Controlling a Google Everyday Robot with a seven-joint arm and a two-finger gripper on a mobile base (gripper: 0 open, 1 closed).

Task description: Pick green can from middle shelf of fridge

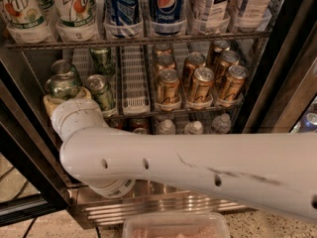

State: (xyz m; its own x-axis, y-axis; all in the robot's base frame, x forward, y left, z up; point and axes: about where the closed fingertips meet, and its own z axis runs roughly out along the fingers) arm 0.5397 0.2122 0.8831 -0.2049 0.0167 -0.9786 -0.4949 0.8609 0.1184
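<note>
Gripper point(58, 101) on the white tubular arm point(198, 162) sits at left of frame, touching the front-left green-and-white aluminium can point(62, 86). Can is held in the gripper at the grey wire middle shelf point(136, 90) of the stainless-steel fridge point(148, 207). Grip state: closed. Gold-amber cans point(200, 83) centre-right.

- The white arm point(198, 167) is stretched across the lower part of the view, from the right edge towards the left.
- At a rounded elbow point(94, 170) it is bent upwards into a short ribbed wrist point(77, 119).
- The gripper point(55, 102) is seen only as a tan base above the wrist, far left.
</note>
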